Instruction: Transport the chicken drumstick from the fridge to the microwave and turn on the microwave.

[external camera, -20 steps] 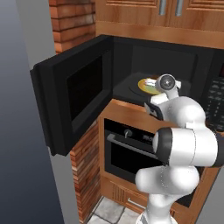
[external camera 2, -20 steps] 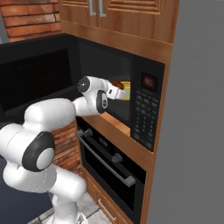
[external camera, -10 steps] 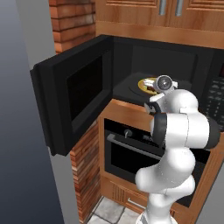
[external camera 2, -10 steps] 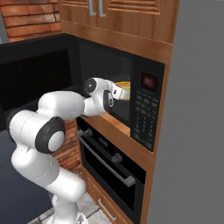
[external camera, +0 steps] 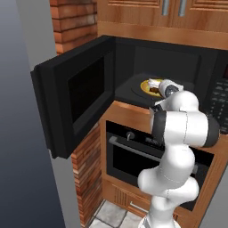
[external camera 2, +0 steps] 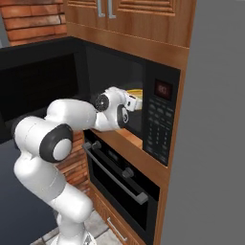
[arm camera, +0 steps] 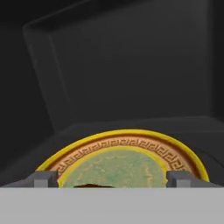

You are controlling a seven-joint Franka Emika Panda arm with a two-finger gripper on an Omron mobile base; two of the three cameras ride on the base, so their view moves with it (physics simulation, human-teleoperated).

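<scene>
yellow-rimmed plate (arm camera: 127, 148) cut off below, dark sliver at its lower edge unidentifiable, fingers (arm camera: 43, 179) mostly cropped

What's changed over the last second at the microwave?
The arm has folded, its elbow swinging up and toward the base, while the gripper stays reaching into the open microwave above the yellow-rimmed plate. A small dark shape shows between the fingers; whether it is held cannot be told. The microwave door, the plate and the oven below kept their places.

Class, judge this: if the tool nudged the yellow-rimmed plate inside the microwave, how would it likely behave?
The plate looks flat and rigid, so it would probably slide, not tip or roll. It lies on the microwave floor, which looks smooth. Its glazed look suggests it may be brittle.
</scene>
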